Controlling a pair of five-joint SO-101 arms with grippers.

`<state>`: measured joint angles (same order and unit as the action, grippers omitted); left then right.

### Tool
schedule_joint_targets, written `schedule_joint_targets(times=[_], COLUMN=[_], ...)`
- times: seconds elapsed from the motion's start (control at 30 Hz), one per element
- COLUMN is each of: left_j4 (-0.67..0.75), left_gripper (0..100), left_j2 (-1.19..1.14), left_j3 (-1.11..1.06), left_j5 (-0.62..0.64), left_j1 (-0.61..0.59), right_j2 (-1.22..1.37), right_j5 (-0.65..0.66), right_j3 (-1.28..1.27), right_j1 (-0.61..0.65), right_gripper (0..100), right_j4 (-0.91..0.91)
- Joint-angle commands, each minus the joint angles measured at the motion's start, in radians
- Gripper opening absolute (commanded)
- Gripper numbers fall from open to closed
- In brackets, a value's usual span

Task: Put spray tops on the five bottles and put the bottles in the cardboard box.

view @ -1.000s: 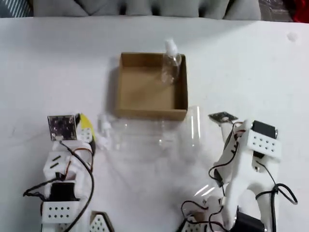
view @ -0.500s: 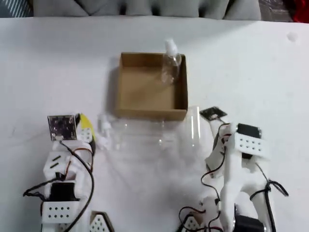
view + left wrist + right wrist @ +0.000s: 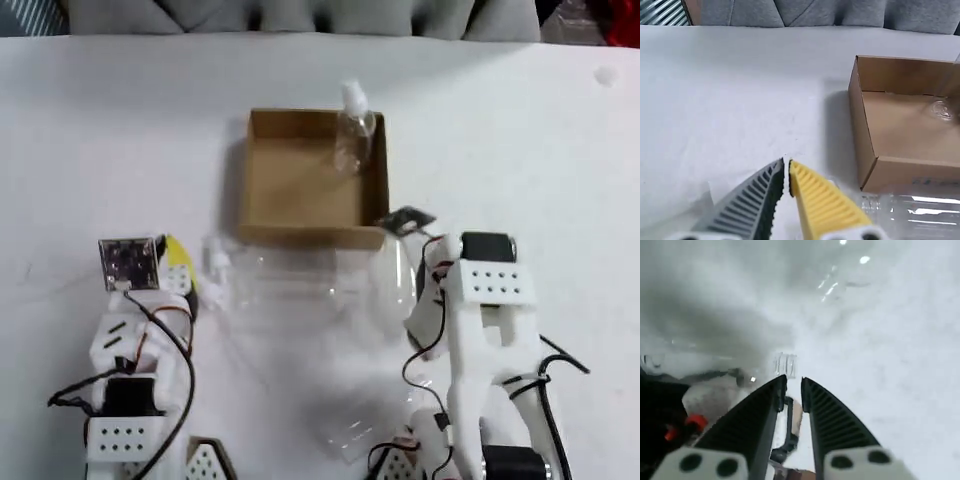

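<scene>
Your cardboard box (image 3: 300, 190) sits open at mid-tabletop (image 3: 120, 120). One clear bottle (image 3: 352, 138) with a white spray top (image 3: 352, 96) leans in its far right corner. The other clear bottles (image 3: 300, 285) lie on their sides on the tabletop just in front of the box's near wall; their number cannot be told through the glare. Your left tool (image 3: 786, 167) is beside the left end of that row, grey and yellow fingers pressed together with nothing between them. Your right arm (image 3: 485, 320) stands at the row's right end, near the box's near right corner. The right tool (image 3: 793, 382) points down at the tabletop, black fingers drawn almost together — a slim gap, nothing gripped.
</scene>
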<state>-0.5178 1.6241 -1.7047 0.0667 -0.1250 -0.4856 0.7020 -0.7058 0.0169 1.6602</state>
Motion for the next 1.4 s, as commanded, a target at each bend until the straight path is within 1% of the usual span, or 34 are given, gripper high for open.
schedule_joint_targets(times=[0.0, 0.07, 0.1, 0.23, 0.3, 0.43, 0.6, 0.7, 0.77, 1.03, 1.07, 1.2, 1.23, 1.3, 1.37], left_j4=[0.031, 0.031, 0.031, 0.031, 0.031, 0.031, 0.034, 0.035, 0.035, 0.037, 0.035, 0.035, 0.035, 0.035, 0.035], left_gripper=[2, 2, 2, 2, 2, 2, 2, 2, 2, 2, 2, 2, 2, 2, 2], left_j2=[0.01, 0.01, 0.01, 0.01, 0.01, 0.01, 0.01, 0.01, 0.01, 0.01, 0.01, 0.01, 0.01, 0.01, 0.01], left_j3=[0.006, 0.006, 0.006, 0.006, 0.006, 0.006, 0.006, 0.006, 0.006, 0.006, 0.006, 0.006, 0.006, 0.006, 0.006], left_j5=[-0.014, -0.014, -0.014, -0.014, -0.014, -0.014, -0.014, -0.014, -0.014, -0.014, -0.014, -0.014, -0.014, -0.014, -0.014], left_j1=[-0.01, -0.01, -0.01, -0.01, -0.01, -0.012, -0.012, -0.012, -0.012, -0.012, -0.012, -0.012, -0.012, -0.012, -0.012], right_j2=[-0.019, -0.01, -0.015, -0.019, -0.021, -0.021, -0.021, -0.021, -0.013, -0.013, -0.012, -0.012, -0.012, -0.012, -0.021], right_j5=[0.192, 0.272, 0.313, 0.44, 0.485, 0.609, 0.704, 0.707, 0.704, 0.701, 0.68, 0.448, 0.414, 0.408, 0.4], right_j3=[0.061, 0.051, 0.035, -0.032, -0.068, -0.14, -0.23, -0.275, -0.281, -0.316, -0.321, -0.361, -0.377, -0.4, -0.4], right_j1=[0.025, 0.041, 0.051, 0.13, 0.166, 0.232, 0.315, 0.38, 0.401, 0.414, 0.41, 0.414, 0.415, 0.441, 0.456], right_gripper=[2.2, 3.3, 5.7, 20.8, 25.3, 25.7, 25.8, 25.8, 25.8, 25.8, 25.8, 25.8, 25.8, 25.8, 25.8], right_j4=[0.059, 0.059, 0.059, 0.059, 0.059, 0.059, 0.059, 0.058, 0.041, -0.067, -0.104, -0.32, -0.364, -0.404, -0.392])
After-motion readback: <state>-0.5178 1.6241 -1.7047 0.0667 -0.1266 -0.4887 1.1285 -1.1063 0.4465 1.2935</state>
